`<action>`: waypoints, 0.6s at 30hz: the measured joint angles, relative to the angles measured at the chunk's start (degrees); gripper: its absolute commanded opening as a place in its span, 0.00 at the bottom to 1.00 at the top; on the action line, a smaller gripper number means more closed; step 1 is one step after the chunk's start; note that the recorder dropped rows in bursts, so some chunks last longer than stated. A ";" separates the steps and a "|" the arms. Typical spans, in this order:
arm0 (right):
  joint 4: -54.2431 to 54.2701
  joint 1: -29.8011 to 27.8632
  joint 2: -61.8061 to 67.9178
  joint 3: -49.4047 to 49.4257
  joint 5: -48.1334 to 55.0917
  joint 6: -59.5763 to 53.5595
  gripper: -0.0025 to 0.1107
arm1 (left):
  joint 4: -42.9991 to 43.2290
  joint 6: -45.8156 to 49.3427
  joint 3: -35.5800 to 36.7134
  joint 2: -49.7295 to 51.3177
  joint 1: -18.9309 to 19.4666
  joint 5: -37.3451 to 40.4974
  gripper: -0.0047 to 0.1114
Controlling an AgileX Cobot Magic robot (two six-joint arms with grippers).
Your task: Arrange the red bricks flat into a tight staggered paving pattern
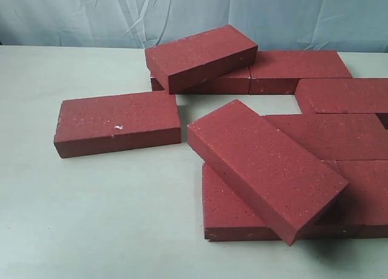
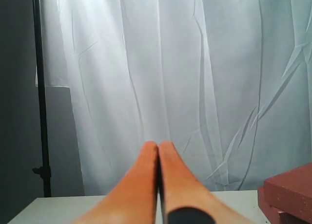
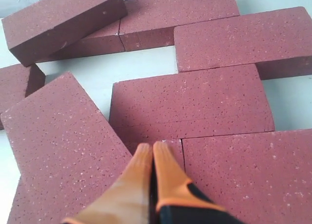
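Orange fingers [image 3: 141,170] of the right gripper [image 3: 152,147] are pressed flat together, with nothing between them. They hang well above the red bricks [image 3: 195,104], over a spot where flat bricks meet. On the left gripper [image 2: 157,145] the fingers [image 2: 139,175] are pressed together too, and they hold nothing. They are up off the table [image 2: 34,212] and point at a white curtain [image 2: 195,63]. A corner of stacked bricks shows off to one side, and a thin black pole [image 2: 41,87] stands by the curtain.

In the outside camera, the closest thing is the front flat brick [image 1: 227,212], lying on the table. A big tilted brick [image 1: 267,170] lies slanted on top of it, with one corner poking out past the front edge. Beside and behind these two, more bricks lie flat and close together on the right side. Well apart on the left sits the chipped brick [image 1: 118,122]. It is flat and alone, with a small white mark near its top front edge. Farther back, two bricks lie end to end in a back row [image 1: 297,70]. The back tilted brick [image 1: 203,56] leans on the left brick of that row. Behind it all hangs the pale curtain.
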 measured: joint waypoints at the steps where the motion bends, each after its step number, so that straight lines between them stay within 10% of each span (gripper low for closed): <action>1: 0.10 0.00 0.00 0.00 -0.12 0.00 0.02 | 0.00 0.00 -0.30 0.00 0.00 0.56 0.04; 18: 1.22 0.00 0.00 0.00 -2.82 0.01 0.02 | 0.00 0.00 -21.69 14.96 0.00 26.08 0.04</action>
